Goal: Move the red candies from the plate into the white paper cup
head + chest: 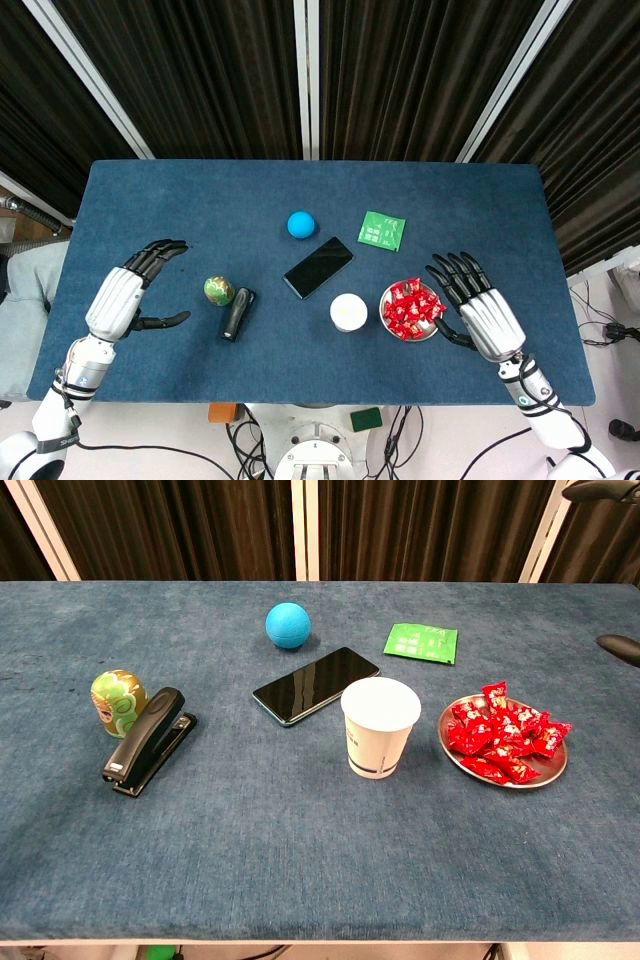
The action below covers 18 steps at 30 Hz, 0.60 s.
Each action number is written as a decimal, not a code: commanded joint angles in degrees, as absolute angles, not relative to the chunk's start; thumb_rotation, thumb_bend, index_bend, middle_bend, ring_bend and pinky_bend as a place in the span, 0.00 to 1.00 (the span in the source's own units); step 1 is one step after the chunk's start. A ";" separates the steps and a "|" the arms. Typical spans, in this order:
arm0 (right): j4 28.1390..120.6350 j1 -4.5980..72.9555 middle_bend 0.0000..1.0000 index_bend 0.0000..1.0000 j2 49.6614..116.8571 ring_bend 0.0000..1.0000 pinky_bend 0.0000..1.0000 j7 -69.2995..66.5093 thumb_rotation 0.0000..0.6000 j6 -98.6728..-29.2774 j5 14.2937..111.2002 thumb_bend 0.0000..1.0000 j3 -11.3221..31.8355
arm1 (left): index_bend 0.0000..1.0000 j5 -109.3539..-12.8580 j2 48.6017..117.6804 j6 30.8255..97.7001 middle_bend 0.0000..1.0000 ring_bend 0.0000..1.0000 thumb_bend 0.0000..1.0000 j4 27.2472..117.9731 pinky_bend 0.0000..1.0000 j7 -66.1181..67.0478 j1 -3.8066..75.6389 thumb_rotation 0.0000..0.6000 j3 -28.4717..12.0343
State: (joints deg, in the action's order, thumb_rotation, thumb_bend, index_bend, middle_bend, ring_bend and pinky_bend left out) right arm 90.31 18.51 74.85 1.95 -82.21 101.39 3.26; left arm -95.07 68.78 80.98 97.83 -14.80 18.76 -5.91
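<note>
A pile of red candies [409, 309] [503, 736] lies on a small metal plate [391, 325] [463, 763] at the right of the blue table. The white paper cup [348, 312] [380, 727] stands upright just left of the plate. My right hand [476, 308] hovers right of the plate with fingers spread and nothing in it; the chest view shows only two dark fingertips [620, 647] at the right edge. My left hand [125, 295] is at the far left, fingers apart and empty.
A black stapler [237, 313] [148, 742] and a green patterned egg [218, 290] [118, 701] lie left of centre. A black phone [318, 267] [316, 684], a blue ball [301, 224] [288, 625] and a green packet [382, 231] [421, 642] sit behind the cup.
</note>
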 commanded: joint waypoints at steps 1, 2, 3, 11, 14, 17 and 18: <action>90.15 18.29 0.00 0.00 74.46 0.00 0.00 1.88 1.00 -82.29 101.10 0.31 2.97 | 0.17 -94.92 68.51 81.30 0.16 0.13 0.06 98.01 0.25 -13.55 18.47 1.00 -5.49; 90.15 18.21 0.00 0.00 74.23 0.00 0.00 1.92 1.00 -82.14 100.83 0.30 2.86 | 0.17 -94.80 68.38 81.28 0.16 0.13 0.06 98.07 0.25 -13.31 18.37 1.00 -5.32; 90.23 18.09 0.00 0.00 73.84 0.00 0.00 2.21 1.00 -81.80 100.31 0.30 2.73 | 0.17 -94.60 68.22 81.23 0.16 0.13 0.06 98.09 0.25 -13.05 18.23 1.00 -5.11; 94.49 18.79 0.00 0.00 67.57 0.00 0.00 14.01 1.00 -71.74 92.29 0.24 1.81 | 0.17 -91.70 67.52 80.53 0.16 0.13 0.06 96.11 0.25 -11.89 16.96 1.00 -3.92; 96.93 19.75 0.06 0.00 65.34 0.00 0.00 18.95 1.00 -67.19 88.14 0.23 1.88 | 0.17 -90.80 67.58 81.18 0.16 0.13 0.06 95.34 0.25 -10.60 16.05 1.00 -3.61; 97.21 21.13 0.09 0.00 65.38 0.00 0.00 22.31 1.00 -63.88 85.52 0.23 2.13 | 0.17 -90.16 67.68 81.54 0.16 0.13 0.06 94.68 0.25 -10.59 15.41 1.00 -3.36; 97.05 21.67 0.09 0.00 65.86 0.00 0.00 23.08 1.00 -62.83 84.95 0.23 2.14 | 0.17 -89.99 67.75 81.55 0.16 0.13 0.06 94.34 0.25 -10.83 15.23 1.00 -3.21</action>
